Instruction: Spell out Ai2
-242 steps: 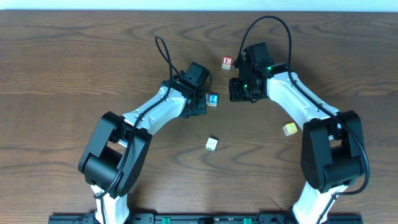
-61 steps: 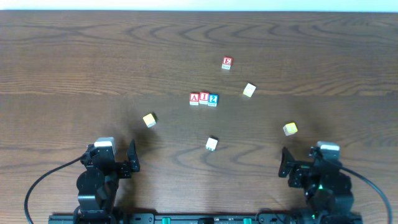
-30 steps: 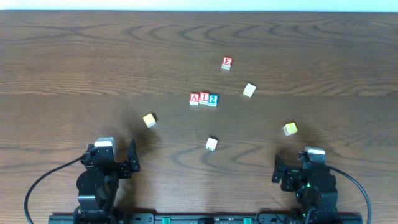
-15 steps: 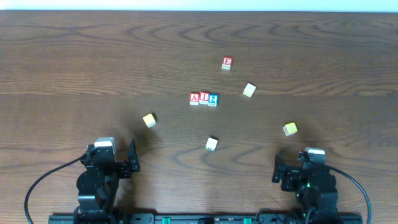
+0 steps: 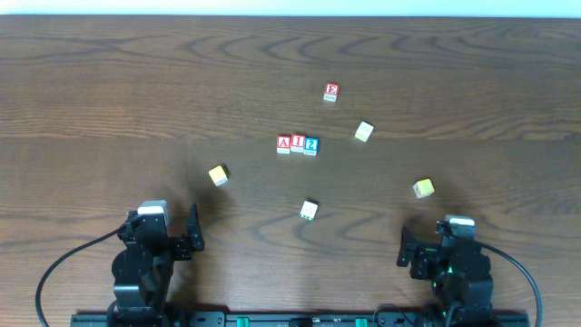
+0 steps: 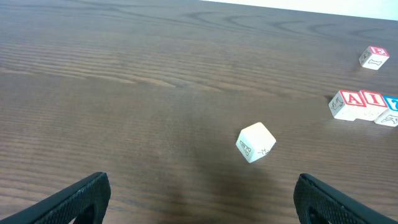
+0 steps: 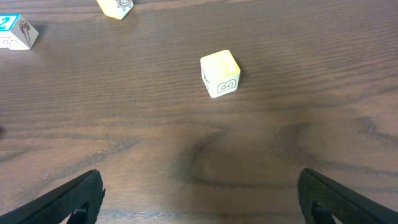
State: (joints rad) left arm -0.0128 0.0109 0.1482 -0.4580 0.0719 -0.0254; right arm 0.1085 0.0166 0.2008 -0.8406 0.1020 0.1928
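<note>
A block [image 5: 284, 144], I block [image 5: 298, 143] and 2 block [image 5: 311, 145] touch in one row — left gripper [image 6: 202, 198] and right gripper [image 7: 202, 194] both spread wide.

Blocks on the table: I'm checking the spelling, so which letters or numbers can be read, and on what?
"A" on the left red block.
"I" on the middle red block.
"2" on the blue block.
"E" on the lone red block.
Four pale blocks: markings too small to read.

Red A block [image 5: 284, 144], red I block [image 5: 298, 143], blue 2 block [image 5: 311, 145], touching in a row, table centre
</note>
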